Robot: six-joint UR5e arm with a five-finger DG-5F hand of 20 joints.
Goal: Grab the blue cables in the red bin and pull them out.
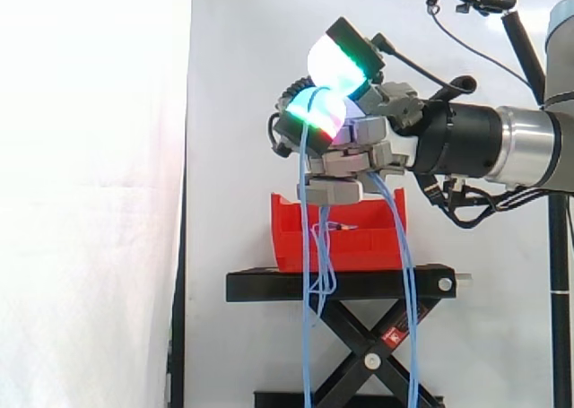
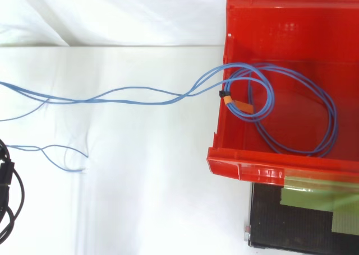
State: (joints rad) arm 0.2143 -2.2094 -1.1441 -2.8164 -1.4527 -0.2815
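The hand (image 1: pixel 363 152) hangs above the red bin (image 1: pixel 368 247), fingers curled tight round the blue cables (image 1: pixel 306 354), whose strands drop past the black stand (image 1: pixel 269 285). From above, a coil with an orange tie (image 2: pixel 235 103) lies inside the bin, with strands crossing its left wall. To my eye the pull is half done, and the next move needs a higher lift to drag the coil out.

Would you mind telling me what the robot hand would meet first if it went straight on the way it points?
The robot hand points left, slightly upward; the way looks free up to the white curtain, though depth is unclear.
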